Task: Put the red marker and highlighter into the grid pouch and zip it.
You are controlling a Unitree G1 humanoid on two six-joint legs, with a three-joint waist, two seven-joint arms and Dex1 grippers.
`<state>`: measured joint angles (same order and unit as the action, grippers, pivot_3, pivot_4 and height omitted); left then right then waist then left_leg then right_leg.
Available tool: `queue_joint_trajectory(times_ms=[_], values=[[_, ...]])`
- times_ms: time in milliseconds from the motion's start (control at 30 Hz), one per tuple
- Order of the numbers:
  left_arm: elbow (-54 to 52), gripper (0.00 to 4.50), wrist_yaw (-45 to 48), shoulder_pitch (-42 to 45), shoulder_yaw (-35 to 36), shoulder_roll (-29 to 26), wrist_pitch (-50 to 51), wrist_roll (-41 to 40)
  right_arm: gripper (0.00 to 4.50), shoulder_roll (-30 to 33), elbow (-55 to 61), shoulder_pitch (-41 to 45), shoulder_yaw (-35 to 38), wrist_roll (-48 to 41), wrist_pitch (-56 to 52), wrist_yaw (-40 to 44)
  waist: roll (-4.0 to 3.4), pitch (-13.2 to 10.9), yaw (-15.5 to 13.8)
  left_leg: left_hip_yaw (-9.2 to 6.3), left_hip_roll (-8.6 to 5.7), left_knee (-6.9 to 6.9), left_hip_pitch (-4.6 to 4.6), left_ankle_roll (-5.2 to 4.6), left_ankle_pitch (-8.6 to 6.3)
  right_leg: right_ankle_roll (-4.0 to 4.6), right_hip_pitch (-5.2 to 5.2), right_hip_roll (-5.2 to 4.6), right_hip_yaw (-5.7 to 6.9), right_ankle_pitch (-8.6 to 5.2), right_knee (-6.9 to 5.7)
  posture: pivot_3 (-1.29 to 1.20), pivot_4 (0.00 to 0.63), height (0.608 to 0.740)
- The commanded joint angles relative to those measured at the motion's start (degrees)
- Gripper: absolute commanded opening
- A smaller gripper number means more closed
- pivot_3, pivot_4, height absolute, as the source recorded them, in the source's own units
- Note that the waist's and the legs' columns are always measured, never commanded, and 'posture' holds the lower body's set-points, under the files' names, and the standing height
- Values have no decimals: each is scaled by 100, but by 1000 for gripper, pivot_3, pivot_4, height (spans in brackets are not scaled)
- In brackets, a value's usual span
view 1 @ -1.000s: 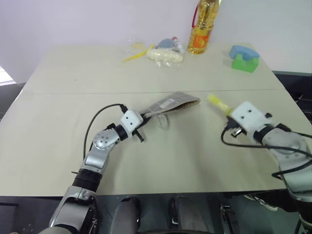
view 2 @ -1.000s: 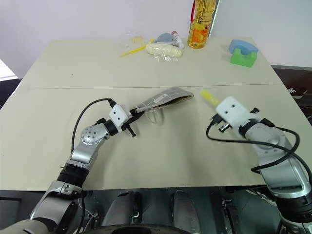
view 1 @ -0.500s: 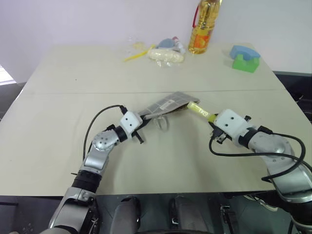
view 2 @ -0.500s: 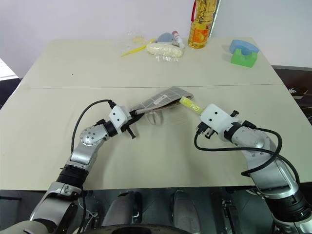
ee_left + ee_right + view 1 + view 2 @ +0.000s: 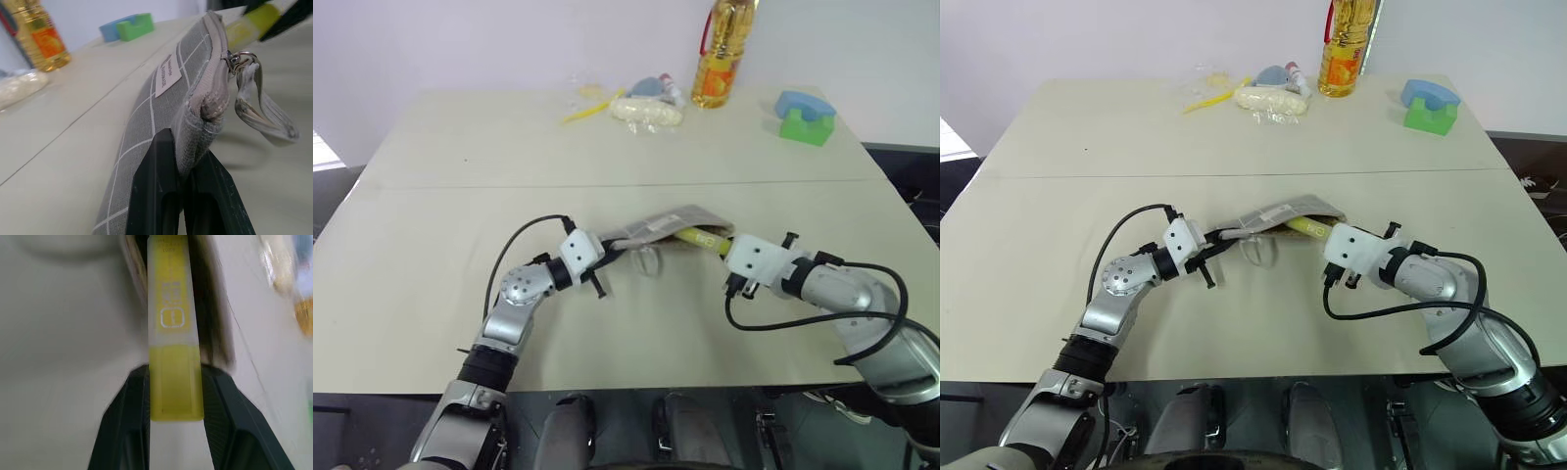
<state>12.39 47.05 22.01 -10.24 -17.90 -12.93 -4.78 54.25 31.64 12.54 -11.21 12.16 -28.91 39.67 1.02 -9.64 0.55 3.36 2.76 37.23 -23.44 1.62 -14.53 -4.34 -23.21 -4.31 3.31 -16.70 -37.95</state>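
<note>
Left wrist view is showing the left end effector pinching the grid pouch corner; right end effector is gripping the highlighter, tip entering the pouch mouth.

left tool: black fingers clamped on the end of the grid pouch
grid pouch: grey with white grid lines, white label, edge-on, raised off the desk
zip pull: metal ring, grey strap loop hanging from it
highlighter: yellow, at the pouch's far end
desk: beige; oil bottle, blue-green block far back
</note>
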Motion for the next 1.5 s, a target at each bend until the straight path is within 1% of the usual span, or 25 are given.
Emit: queue_joint_trajectory(times_ms=[33,267,333,367,400,467,500,533,600,667,733,800,867,933,1033,1167,1300,1400,1500], values=[[-260,0,214,35,-30,-58,-53,-185,866,190,187,235,-197,294,514,322,0,0,1,0,0,0,0,0,0,0,0,0,0,0,0,0,150,740],[-172,0,347,72,-14,-90,-79,-190,866,-6,-133,693,-460,627,1040,555,0,0,1,2,0,3,0,0,0,0,1,0,0,0,-1,0,150,740],[-167,0,305,62,4,-80,-68,-174,1911,-80,-164,705,-377,598,979,598,0,0,-1,1,1,4,0,1,0,0,1,0,0,0,-1,0,150,740],[-165,0,282,53,10,-77,-65,-163,2269,-122,-168,704,-313,582,959,581,0,0,-2,1,1,4,0,1,0,0,1,0,0,0,-1,0,150,740],[-162,0,245,41,26,-67,-50,-162,2755,-191,-166,708,-230,565,933,532,0,0,-4,1,1,4,0,1,0,0,1,0,0,0,-1,0,150,740],[-148,0,102,23,91,0,62,-195,3820,-427,-157,750,22,424,866,365,0,0,-7,2,1,5,0,1,0,0,1,-1,0,0,-1,0,150,740],[-124,0,22,33,125,37,122,-208,4264,-548,-151,784,124,351,854,307,0,0,-5,2,1,7,0,1,0,0,2,-1,0,0,-2,0,150,740],[-77,0,-93,55,193,125,250,-282,4397,-738,-115,852,299,162,743,260,0,0,-3,2,1,9,0,1,0,0,3,-1,0,0,-3,0,150,740],[85,0,-429,158,263,304,429,-237,4397,-1225,115,1026,703,-564,198,358,0,0,3,1,1,12,1,1,1,1,4,-2,0,1,-6,0,150,740],[130,0,-594,234,306,462,531,-286,4397,-1698,409,1177,1074,-1314,-615,442,1,0,-6,-2,1,14,3,1,1,1,7,-1,1,1,-9,0,150,740],[147,0,-733,298,356,586,592,-308,4397,-2037,678,1218,1359,-1951,-1604,461,1,0,-9,-6,2,14,2,1,0,1,9,-2,2,2,-9,0,150,740],[189,0,-885,382,368,697,618,-283,4397,-2199,936,981,1456,-2426,-2250,490,1,1,-34,-8,3,14,1,1,0,1,11,-3,4,2,-7,0,150,740],[223,0,-986,438,354,753,585,-223,4397,-2517,1074,849,1548,-2766,-2829,258,2,1,-86,-11,1,13,1,0,0,1,14,-8,7,2,-6,0,150,740],[244,0,-1047,472,339,780,562,-203,4397,-2925,1098,786,1571,-2948,-3310,-119,0,1,-78,-6,-1,13,1,0,0,1,11,-10,5,2,-6,0,150,740],[232,0,-1076,480,318,786,546,-209,4397,-3562,860,878,1613,-2891,-3853,-878,0,2,-80,-9,-1,12,2,0,0,2,10,-9,6,2,-10,0,150,740],[208,0,-1041,479,291,751,526,-205,4397,-4532,445,1158,2073,-3040,-4320,-1612,-1,2,-83,-8,-2,12,1,0,0,2,9,-9,6,2,-11,0,150,740],[211,0,-1026,491,280,733,526,-199,4397,-4763,166,1292,2065,-3111,-4328,-1862,-1,2,-89,-7,-3,9,0,0,0,2,8,-10,6,2,-9,0,150,740],[182,0,-1028,475,258,710,512,-175,3604,-4836,-18,1355,2000,-3191,-4295,-1979,-1,2,-86,-7,-3,7,-1,0,0,2,7,-9,6,2,-8,0,150,740],[161,0,-1044,459,258,708,510,-163,2070,-4762,-116,1379,1927,-3232,-4340,-2043,-1,2,-80,-7,-4,6,-1,0,0,2,5,-9,6,2,-8,0,150,740]])
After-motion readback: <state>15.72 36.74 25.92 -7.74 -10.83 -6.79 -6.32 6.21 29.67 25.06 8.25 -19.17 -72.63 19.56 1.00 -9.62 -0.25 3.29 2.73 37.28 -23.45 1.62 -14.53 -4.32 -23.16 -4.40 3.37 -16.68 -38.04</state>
